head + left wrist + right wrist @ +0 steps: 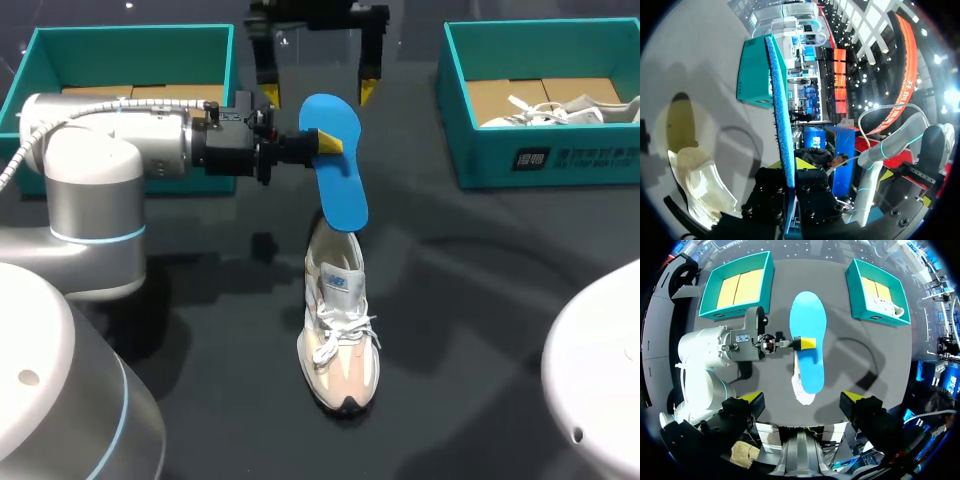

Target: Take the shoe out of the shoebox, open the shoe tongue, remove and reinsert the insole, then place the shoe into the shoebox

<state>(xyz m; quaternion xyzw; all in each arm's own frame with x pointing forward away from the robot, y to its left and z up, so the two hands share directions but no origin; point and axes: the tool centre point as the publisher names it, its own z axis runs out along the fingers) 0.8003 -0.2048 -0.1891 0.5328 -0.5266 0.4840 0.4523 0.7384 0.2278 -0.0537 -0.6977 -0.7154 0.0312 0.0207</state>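
Observation:
My left gripper [328, 143] is shut on a blue insole [336, 175], holding it by its edge above the table. The insole's lower end hangs over the heel opening of a white and beige sneaker [338, 335] that lies on the dark table. In the left wrist view the insole [780, 110] runs edge-on out from between the fingers, with the sneaker [700, 182] below and beside it. My right gripper [318, 92] hovers open high above the insole [808, 335]. From there I look down on the left gripper [807, 343] and the sneaker [802, 390].
A teal shoebox [130, 45] with cardboard inside stands at the back left. A second teal box [545, 160] at the back right holds another white shoe [560, 110]. My left arm's body [90, 170] fills the left side of the table.

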